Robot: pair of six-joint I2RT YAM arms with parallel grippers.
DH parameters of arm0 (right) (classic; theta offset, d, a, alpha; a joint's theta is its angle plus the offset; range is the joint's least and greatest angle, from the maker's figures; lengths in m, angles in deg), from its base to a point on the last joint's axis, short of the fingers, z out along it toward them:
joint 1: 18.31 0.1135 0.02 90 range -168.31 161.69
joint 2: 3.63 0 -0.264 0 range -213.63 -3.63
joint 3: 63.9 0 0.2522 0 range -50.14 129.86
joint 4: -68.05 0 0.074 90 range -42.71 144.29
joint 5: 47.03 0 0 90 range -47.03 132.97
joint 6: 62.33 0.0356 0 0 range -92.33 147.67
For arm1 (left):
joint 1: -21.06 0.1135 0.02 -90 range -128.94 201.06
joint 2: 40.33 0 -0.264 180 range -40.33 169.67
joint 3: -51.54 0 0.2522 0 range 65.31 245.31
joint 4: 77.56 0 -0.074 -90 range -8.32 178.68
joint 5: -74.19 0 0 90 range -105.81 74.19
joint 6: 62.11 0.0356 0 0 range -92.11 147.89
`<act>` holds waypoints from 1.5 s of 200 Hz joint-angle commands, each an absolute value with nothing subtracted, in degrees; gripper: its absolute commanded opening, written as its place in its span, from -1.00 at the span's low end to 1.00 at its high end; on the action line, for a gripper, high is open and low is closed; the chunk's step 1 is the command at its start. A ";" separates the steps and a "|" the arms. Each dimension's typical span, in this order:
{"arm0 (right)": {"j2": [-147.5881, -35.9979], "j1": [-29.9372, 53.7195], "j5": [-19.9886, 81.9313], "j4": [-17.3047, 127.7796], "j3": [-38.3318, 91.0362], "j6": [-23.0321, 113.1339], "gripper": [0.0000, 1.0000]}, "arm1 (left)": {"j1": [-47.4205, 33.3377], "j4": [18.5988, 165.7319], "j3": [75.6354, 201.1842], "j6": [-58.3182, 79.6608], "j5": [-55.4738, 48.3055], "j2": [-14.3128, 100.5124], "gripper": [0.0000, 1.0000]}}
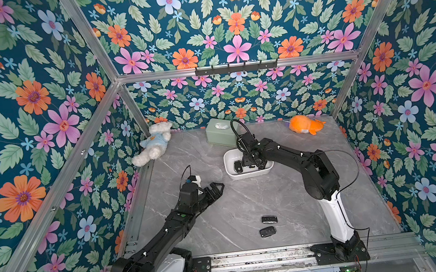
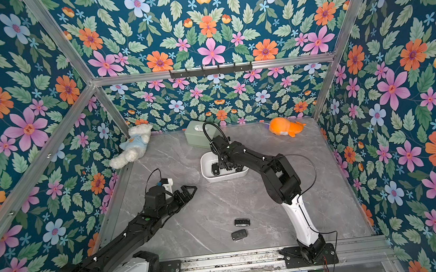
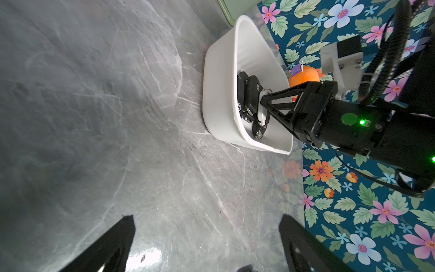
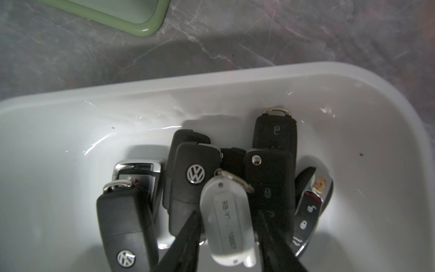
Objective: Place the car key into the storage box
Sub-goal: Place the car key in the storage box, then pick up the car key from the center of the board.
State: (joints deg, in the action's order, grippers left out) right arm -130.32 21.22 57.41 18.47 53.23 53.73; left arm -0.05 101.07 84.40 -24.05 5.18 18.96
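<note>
The storage box [image 1: 230, 156] [image 2: 208, 159] is a white shallow tub mid-table, and several black car keys [image 4: 193, 174] are piled inside it. My right gripper [image 4: 227, 213] [image 1: 253, 166] reaches down into the box. A white key fob [image 4: 226, 216] [image 3: 261, 110] lies on the pile between the fingers, which stand slightly apart from it with a thin gap on one side. My left gripper [image 1: 218, 187] [image 3: 207, 216] hovers wide open and empty over bare table, left of the box. Two more black car keys [image 1: 269, 219] [image 1: 267, 231] lie near the front edge.
A sage-green tissue box [image 1: 218, 135] stands just behind the tub. A white teddy [image 1: 154, 143] lies at the back left and an orange plush [image 1: 305, 124] at the back right. Floral walls close in three sides of the grey marble table [image 1: 246, 202].
</note>
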 commanded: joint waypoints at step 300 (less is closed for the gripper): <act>-61.00 12.28 31.25 62.63 -24.91 78.83 0.99 | -22.40 67.31 122.50 21.00 -2.32 42.47 0.99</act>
